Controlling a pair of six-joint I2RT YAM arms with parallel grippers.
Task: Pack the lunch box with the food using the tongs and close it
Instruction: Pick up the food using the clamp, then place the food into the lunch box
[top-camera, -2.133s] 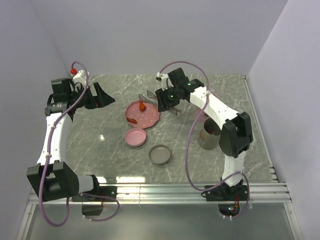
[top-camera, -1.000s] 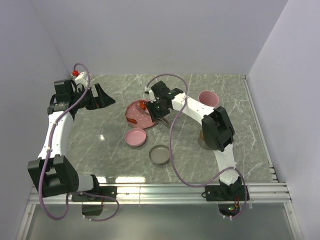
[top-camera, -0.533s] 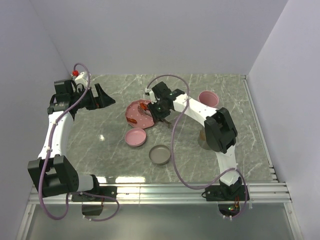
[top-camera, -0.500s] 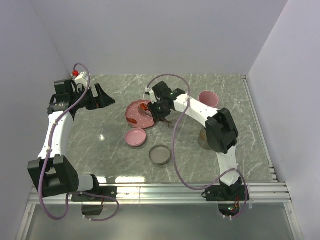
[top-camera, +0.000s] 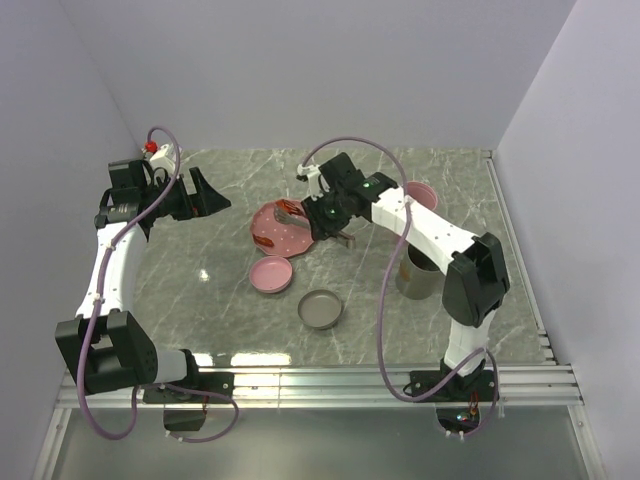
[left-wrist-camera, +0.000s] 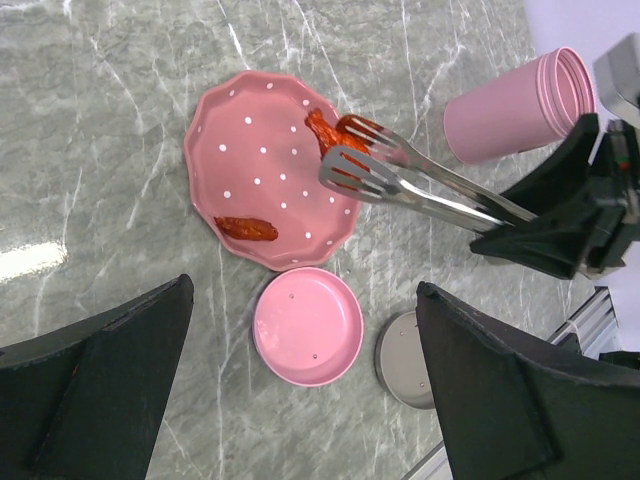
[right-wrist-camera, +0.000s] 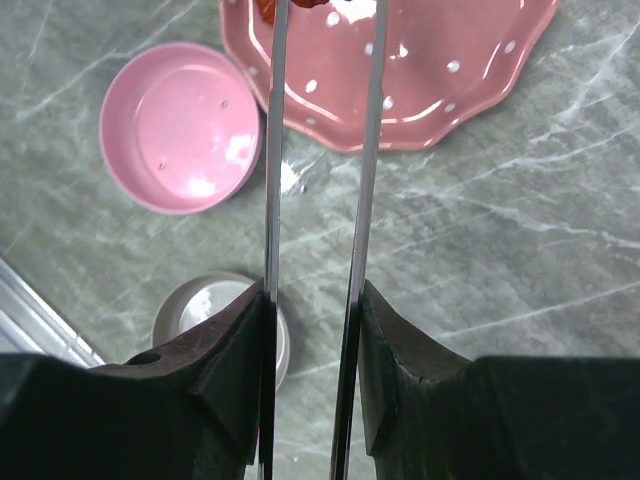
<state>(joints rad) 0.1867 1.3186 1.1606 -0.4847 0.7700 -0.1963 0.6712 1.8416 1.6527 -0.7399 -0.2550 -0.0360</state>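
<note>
Change since half a second ago: the right arm has swung its elbow outward, uncovering the grey tub (top-camera: 420, 272) and crossing in front of the pink tub (top-camera: 416, 190). The right gripper (right-wrist-camera: 313, 295) is partly closed, pinching slim steel tongs (left-wrist-camera: 352, 177). Their scalloped tips clamp a glossy red chicken drumstick at the wavy rim of the dotted pink plate (left-wrist-camera: 250, 150). The left gripper (top-camera: 207, 193) hangs fully spread, holding nothing, well clear to the left. The round pink lid (left-wrist-camera: 307, 326) and grey lid (left-wrist-camera: 398, 345) lie apart on the marbled table (top-camera: 200, 290).
</note>
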